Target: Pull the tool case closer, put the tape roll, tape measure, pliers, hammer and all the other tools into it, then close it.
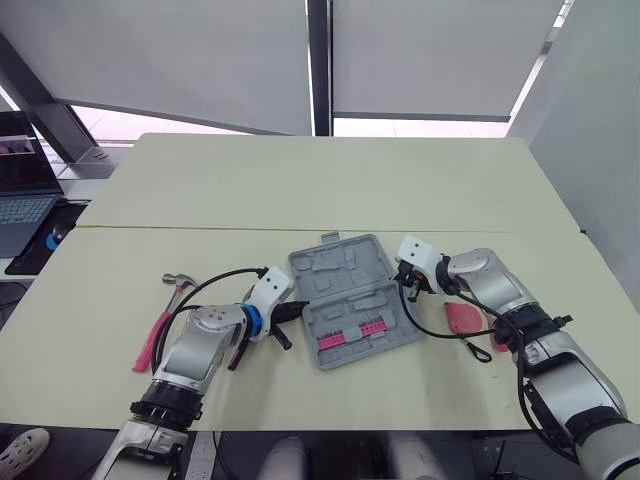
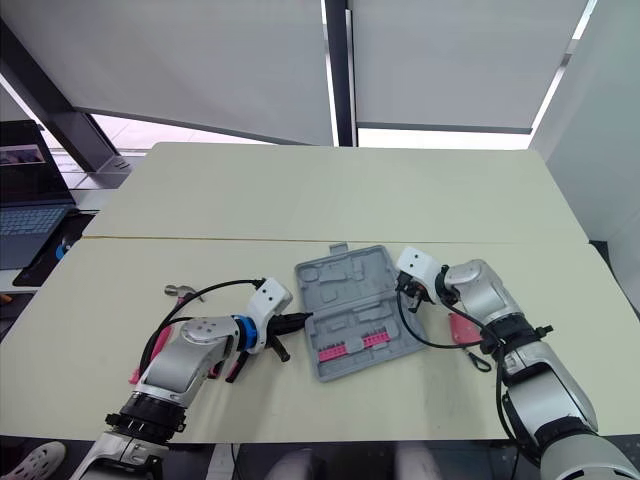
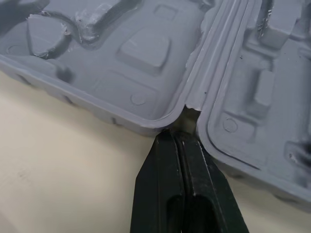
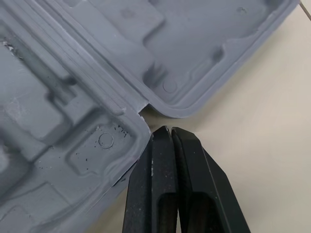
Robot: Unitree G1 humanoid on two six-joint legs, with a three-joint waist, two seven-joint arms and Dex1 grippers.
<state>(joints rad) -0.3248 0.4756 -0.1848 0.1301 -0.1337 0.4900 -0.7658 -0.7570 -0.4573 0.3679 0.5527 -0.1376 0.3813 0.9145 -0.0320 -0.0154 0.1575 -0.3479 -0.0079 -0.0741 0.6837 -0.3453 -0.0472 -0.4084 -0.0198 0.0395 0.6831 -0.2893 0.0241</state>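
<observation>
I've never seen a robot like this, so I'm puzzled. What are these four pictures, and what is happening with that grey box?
This is a robot with two arms, each ending in a black two-fingered pincer. The two wide pictures come from cameras on its head, looking down at a pale table. The two close-ups come from cameras on its wrists. On the table lies an open grey tool case, with a pink-handled hammer on the left and a pink tape measure on the right. The left pincer and right pincer are both shut, holding nothing, with their tips at the case's hinge ends.
</observation>
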